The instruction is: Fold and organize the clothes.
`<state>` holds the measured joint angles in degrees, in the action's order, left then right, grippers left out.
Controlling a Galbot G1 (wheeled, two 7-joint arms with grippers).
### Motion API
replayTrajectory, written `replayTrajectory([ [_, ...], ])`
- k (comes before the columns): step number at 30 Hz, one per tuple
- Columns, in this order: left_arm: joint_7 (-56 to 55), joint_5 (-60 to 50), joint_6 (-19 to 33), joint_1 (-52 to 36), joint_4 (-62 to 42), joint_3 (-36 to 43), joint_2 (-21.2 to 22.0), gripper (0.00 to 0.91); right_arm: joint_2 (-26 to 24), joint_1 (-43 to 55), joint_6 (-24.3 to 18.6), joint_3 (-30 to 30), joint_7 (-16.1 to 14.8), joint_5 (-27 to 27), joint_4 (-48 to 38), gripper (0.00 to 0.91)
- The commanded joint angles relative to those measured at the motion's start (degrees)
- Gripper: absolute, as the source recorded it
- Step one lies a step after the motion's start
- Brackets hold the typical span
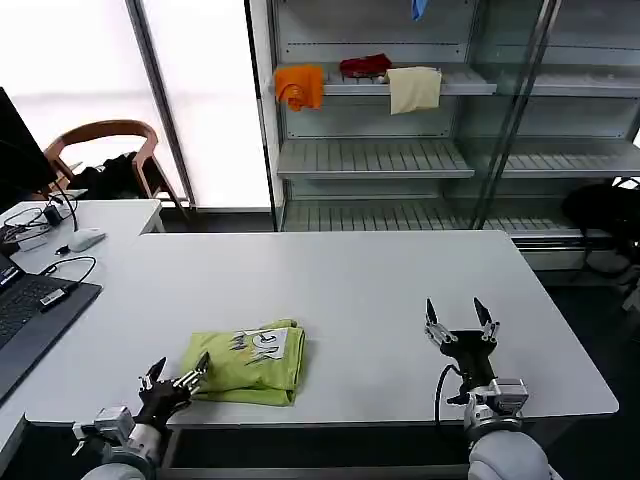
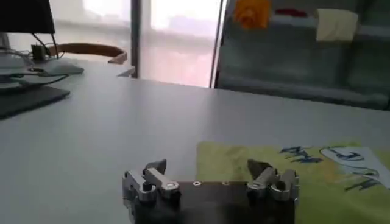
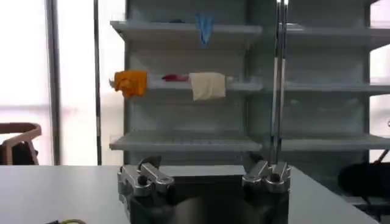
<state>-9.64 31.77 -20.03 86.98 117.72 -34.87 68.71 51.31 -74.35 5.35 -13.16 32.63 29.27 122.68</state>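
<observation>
The left gripper (image 1: 178,378) sits at the near edge of the white surface (image 1: 350,290), right at the near-left corner of the folded lime T-shirt (image 1: 250,362). Its fingers (image 2: 155,172) stand apart with nothing between them, and in the left wrist view the shirt's edge (image 2: 244,164) lies just beyond them, one finger in front of the fabric and the other in front of bare surface.

The T-shirt lies folded into a compact, roughly square bundle near the front edge of the surface, its white printed graphic (image 1: 265,343) facing up on the part farthest from the left gripper.

To the right of the T-shirt and well apart from it, the right gripper (image 1: 461,325) hovers over bare surface, its fingers (image 3: 146,173) spread wide and holding nothing, tips pointing away from the robot.

To the left of the T-shirt, a dark laptop (image 1: 30,305) lies at the surface's left edge, with a computer mouse (image 1: 86,239) and cables farther back.

Beyond the far edge of the surface from the T-shirt stands a wooden chair (image 1: 110,150) by the bright window, and a metal shelf unit (image 1: 400,160). On its upper shelf lie an orange cloth (image 1: 300,86), a dark red item (image 1: 365,66) and a cream cloth (image 1: 414,88).
</observation>
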Motion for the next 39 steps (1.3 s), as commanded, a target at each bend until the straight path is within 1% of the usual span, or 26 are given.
replayTrajectory([
  [1, 0.9, 4.3, -0.4, -0.4, -2.7, -0.5, 0.8, 0.907, 0.0, -0.5, -0.2, -0.2, 0.0, 0.1, 0.0, 0.907],
  [3, 1.4, 4.6, -0.1, -0.6, -2.9, -0.3, 1.1, 0.907, 0.0, -0.5, -0.3, -0.2, 0.1, 0.1, -0.2, 0.907],
  [5, 1.5, 5.2, 0.0, -0.8, -3.0, -0.1, 1.3, 0.816, 0.0, -0.5, -0.4, -0.3, 0.1, 0.1, -0.3, 0.907],
  [6, 1.8, 5.1, 0.3, -0.9, -3.1, 0.1, 1.5, 0.796, 0.0, -0.4, -0.4, -0.3, 0.2, 0.1, -0.3, 0.907],
  [9, 2.6, 4.7, 1.0, -0.9, -3.3, 0.6, 1.7, 0.544, -0.1, -0.4, -0.4, -0.3, 0.2, 0.1, -0.3, 0.907],
  [10, 2.9, 4.5, 1.2, -0.9, -3.4, 0.7, 1.8, 0.484, -0.1, -0.3, -0.4, -0.3, 0.2, 0.1, -0.3, 0.907],
  [11, 3.1, 4.4, 1.4, -0.9, -3.5, 0.8, 1.8, 0.302, 0.0, -0.3, -0.4, -0.3, 0.2, 0.1, -0.3, 0.907],
  [12, 3.4, 3.9, 2.0, -1.0, -3.6, 1.0, 1.8, 0.202, 0.0, -0.3, -0.4, -0.2, 0.1, 0.1, -0.3, 0.907],
  [13, 3.7, 3.2, 2.4, -1.0, -3.9, 1.3, 1.9, 0.02, 0.1, -0.3, -0.4, -0.1, 0.1, 0.1, -0.4, 0.907],
  [22, 4.8, -0.1, 4.6, -1.2, -4.2, 2.1, 1.2, 0.0, 0.2, -0.1, -1.1, 0.0, 0.1, -0.2, -0.7, 0.907],
  [25, 4.6, -0.2, 6.1, -1.3, -3.0, 1.8, 0.5, 0.0, 0.4, 0.0, -1.2, 0.1, 0.1, -0.3, -0.8, 0.907],
  [32, 4.3, -0.1, 6.9, -0.7, -0.1, -0.7, -1.9, 0.0, 0.5, 0.6, -1.2, 0.4, 0.2, -0.4, -0.9, 0.907],
  [34, 4.3, 0.6, 7.2, -0.1, 0.3, -3.2, -3.8, 0.0, 0.5, 0.9, -1.2, 0.5, 0.2, -0.4, -1.0, 0.907],
  [36, 4.4, 1.5, 7.2, 0.4, 0.4, -6.2, -6.8, 0.0, 0.5, 1.2, -1.1, 0.7, 0.2, -0.4, -1.0, 0.907],
  [39, 5.4, 3.0, 7.2, 1.3, 0.0, -13.5, -12.6, 0.0, 0.5, 1.6, -1.2, 0.9, 0.2, -0.3, -1.0, 0.907],
])
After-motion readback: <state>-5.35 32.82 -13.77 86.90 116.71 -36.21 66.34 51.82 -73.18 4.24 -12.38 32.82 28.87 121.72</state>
